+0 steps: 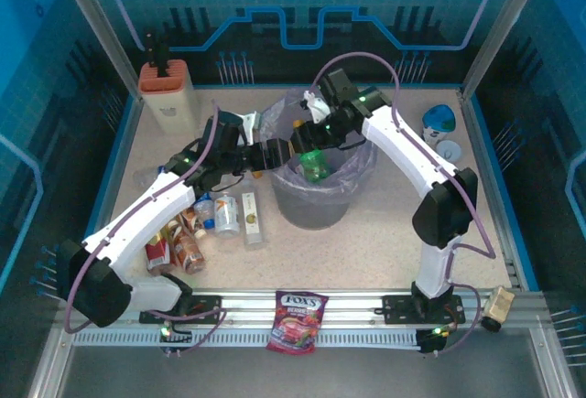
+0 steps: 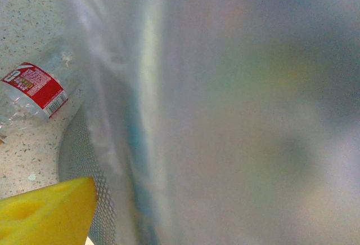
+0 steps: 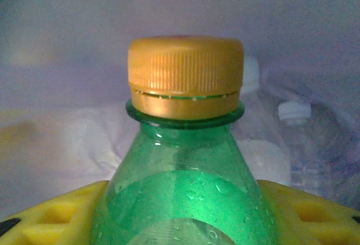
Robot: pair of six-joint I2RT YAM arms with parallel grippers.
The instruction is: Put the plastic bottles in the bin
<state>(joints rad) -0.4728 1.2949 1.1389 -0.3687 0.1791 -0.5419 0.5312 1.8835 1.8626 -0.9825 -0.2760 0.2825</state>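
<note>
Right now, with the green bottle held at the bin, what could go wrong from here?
The left pincer sits tight against the plastic liner on the bin's left side. Moving it could snag the liner or shove the bin.

The right pincer grips the green bottle at the bin's mouth, very near the left arm, so the two arms might bump when either pulls back.

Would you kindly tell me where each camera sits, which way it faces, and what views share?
Top external: above and behind, looking down on left arm, right arm and bin.
Left wrist: close against the bin's bagged wall; one yellow finger shows.
Right wrist: faces the green bottle between its yellow fingers.
Shared: top and right wrist show that bottle.
</note>
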